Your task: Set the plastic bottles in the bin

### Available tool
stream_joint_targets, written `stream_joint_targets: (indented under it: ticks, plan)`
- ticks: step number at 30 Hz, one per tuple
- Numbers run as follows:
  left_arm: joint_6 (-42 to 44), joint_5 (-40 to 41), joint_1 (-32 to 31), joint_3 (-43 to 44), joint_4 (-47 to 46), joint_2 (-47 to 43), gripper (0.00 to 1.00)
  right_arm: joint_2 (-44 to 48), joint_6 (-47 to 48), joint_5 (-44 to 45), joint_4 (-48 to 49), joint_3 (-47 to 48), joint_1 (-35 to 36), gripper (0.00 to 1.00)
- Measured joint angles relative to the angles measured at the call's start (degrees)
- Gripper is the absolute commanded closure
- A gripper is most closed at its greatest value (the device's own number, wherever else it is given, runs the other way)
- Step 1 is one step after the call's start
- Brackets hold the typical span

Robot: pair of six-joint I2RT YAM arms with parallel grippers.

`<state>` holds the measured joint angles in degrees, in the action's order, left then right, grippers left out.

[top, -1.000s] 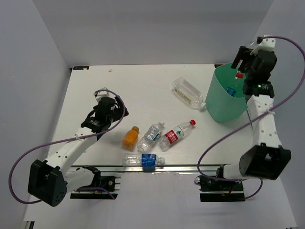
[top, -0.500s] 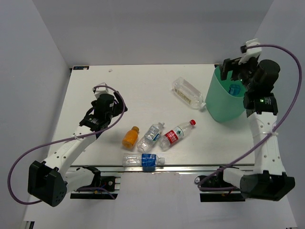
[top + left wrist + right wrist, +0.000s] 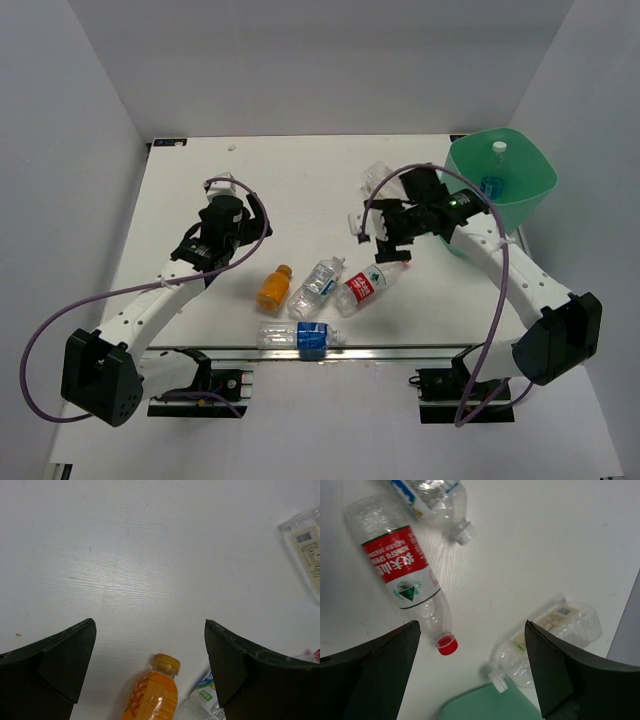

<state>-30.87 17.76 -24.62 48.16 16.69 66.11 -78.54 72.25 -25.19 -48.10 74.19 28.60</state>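
Along the near edge of the table (image 3: 180, 170) lies one blue-labelled bottle (image 3: 300, 337) on its side, between the two arm bases. Just beyond it are three more bottles, all lying down close together: an orange bottle (image 3: 273, 288), a clear bottle (image 3: 317, 282) with a pale label, and a red-labelled bottle (image 3: 362, 285) with a red cap.

From its base the left arm slants forward and to the right, its wrist bent down over the table. The left claw (image 3: 150, 625) hangs spread wide with nothing in it, above bare table just past the orange bottle's cap.

From the right side, the right arm stretches far to the left in front of the bin. The right claw (image 3: 472, 625) is also spread wide and holds nothing, hovering above the red cap.

Farther back lies one squarish clear bottle (image 3: 560, 622), partly hidden under the right arm in the overhead view.

At the far right corner stands the mint-green bin (image 3: 528, 195), with a white-capped, blue-labelled bottle (image 3: 498, 150) showing inside. That makes five bottles on the table and one visible in the bin (any others inside cannot be made out).
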Motion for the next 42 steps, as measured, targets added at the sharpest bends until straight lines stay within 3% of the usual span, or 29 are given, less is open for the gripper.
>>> stream_joint_targets:
  ticks: [5,8,14,26,28,29,32,37,42]
  plan:
    - [0.4,-0.2,0.0,0.0,0.0,1.8,0.02,-3.7,7.6,9.8,-3.6,-1.1,13.1,0.11]
    - [0.4,-0.1,0.0,0.0,0.5,2.6,0.02,-7.6,9.3,14.8,-4.3,-4.5,17.3,0.11]
    - [0.4,0.4,0.0,0.0,1.3,2.7,0.02,-8.3,10.9,17.6,-3.3,-12.1,17.7,0.11]
    - [0.1,1.6,0.0,0.0,1.8,3.1,0.02,-14.8,10.0,21.3,14.6,-18.3,17.6,0.11]
    - [0.1,2.0,0.0,0.0,1.8,3.1,0.02,-16.5,9.8,21.2,15.3,-17.9,17.1,0.16]
    - [0.1,2.3,0.0,0.0,1.8,3.1,0.02,-16.5,9.7,21.2,16.0,-17.8,17.0,0.3]
    - [0.1,3.0,0.0,0.1,2.3,3.1,0.02,-17.5,9.0,22.1,16.1,-16.5,16.4,0.56]
    - [0.1,3.8,0.0,0.2,2.0,3.0,0.02,-16.7,5.9,23.4,10.5,-7.8,14.9,0.6]
    - [0.7,5.6,0.0,1.3,1.0,2.0,0.02,-6.3,3.1,23.7,9.0,-4.0,12.0,0.65]
